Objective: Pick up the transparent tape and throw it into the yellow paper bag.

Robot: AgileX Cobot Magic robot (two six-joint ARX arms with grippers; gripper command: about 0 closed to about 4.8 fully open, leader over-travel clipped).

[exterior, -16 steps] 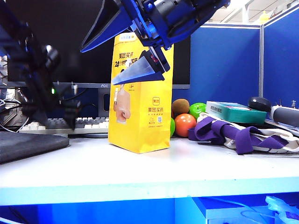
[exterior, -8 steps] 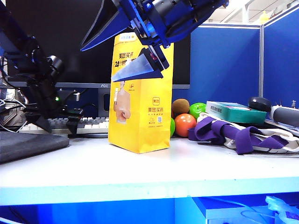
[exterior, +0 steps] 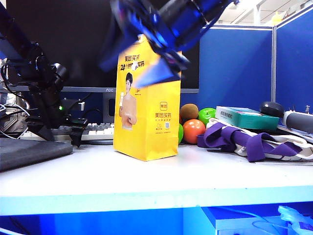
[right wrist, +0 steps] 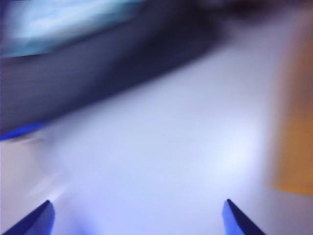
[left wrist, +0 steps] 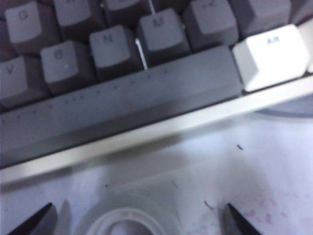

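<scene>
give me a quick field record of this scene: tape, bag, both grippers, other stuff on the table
transparent tape: flat on the table in front of the keyboard, between the left jaws, not gripped
yellow paper bag: upright mid-table
left gripper: low by the keyboard, jaws open either side of the tape
right gripper: raised in front of the bag's top, blurred, jaws open, empty
beside bag: orange ball, green ball, purple straps, teal box

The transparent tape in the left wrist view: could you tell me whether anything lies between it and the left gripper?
Nothing visible does. The left gripper is open low over the table, and the transparent tape lies flat between its fingertips, just in front of the keyboard. The right gripper is open, up by the yellow paper bag.
</scene>
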